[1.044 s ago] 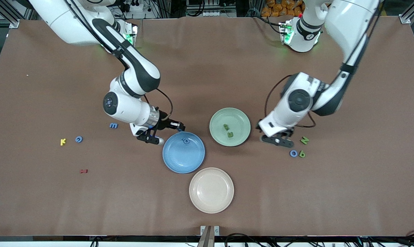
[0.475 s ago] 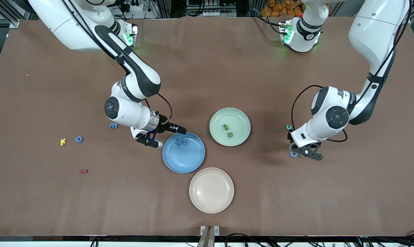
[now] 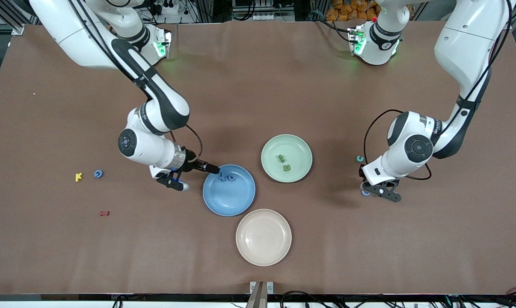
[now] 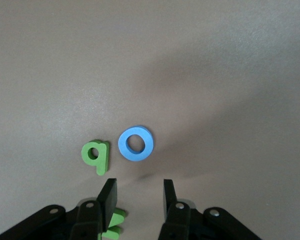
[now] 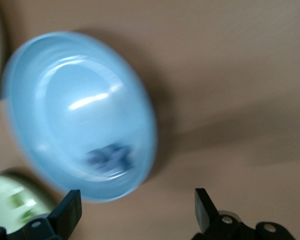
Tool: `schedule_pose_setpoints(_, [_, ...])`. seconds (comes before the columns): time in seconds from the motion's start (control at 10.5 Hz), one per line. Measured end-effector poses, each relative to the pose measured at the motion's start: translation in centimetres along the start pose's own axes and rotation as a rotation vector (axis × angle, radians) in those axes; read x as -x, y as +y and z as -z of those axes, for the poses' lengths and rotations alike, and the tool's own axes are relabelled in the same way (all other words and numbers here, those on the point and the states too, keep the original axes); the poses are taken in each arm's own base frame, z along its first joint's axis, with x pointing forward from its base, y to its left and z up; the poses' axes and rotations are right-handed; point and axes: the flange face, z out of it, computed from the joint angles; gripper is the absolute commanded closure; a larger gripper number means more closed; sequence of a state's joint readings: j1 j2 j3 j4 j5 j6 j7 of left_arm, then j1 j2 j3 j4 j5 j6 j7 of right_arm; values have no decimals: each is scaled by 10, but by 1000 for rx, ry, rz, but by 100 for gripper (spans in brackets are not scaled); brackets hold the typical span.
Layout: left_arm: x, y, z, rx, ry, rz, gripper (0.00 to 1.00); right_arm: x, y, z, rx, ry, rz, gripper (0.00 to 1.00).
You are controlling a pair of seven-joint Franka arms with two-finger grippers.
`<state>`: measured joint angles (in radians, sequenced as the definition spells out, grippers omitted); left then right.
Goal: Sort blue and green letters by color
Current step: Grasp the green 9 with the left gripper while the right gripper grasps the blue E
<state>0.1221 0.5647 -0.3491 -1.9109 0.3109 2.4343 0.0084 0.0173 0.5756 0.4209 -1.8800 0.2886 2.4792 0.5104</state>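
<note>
Two blue letters [image 3: 228,176] lie in the blue plate [image 3: 229,201], blurred in the right wrist view [image 5: 107,156]. My right gripper [image 3: 174,183] is open and empty beside that plate [image 5: 80,75], toward the right arm's end. Two green letters [image 3: 284,163] lie in the green plate [image 3: 298,147]. My left gripper [image 3: 382,191] hangs open over a blue O [image 4: 136,144], a green q [image 4: 96,155] and another green letter [image 4: 112,225] that is partly under one finger. The O peeks out in the front view [image 3: 364,192]. A blue letter [image 3: 98,173] lies near the right arm's end.
An empty beige plate [image 3: 263,237] stands nearer the front camera than the blue plate. A yellow K [image 3: 78,176] and a dark red letter [image 3: 104,213] lie near the lone blue letter. A small teal letter [image 3: 360,158] lies beside the left arm's hand.
My left gripper swung from beside the green plate to over the O and green letters. A second blue letter appeared in the blue plate, and my right gripper drew back from it.
</note>
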Motion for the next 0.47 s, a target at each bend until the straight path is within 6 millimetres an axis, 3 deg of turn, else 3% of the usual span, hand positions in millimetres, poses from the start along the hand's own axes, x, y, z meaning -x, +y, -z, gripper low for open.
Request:
schedule_pose_setpoints(0.19, [-2, 1, -11, -15, 15, -33, 55, -9, 47, -9, 119, 43, 54, 0])
schedule_pose_setpoints(0.47, [-10, -2, -17, -11, 31, -32, 55, -1, 99, 9, 229, 85, 92, 0])
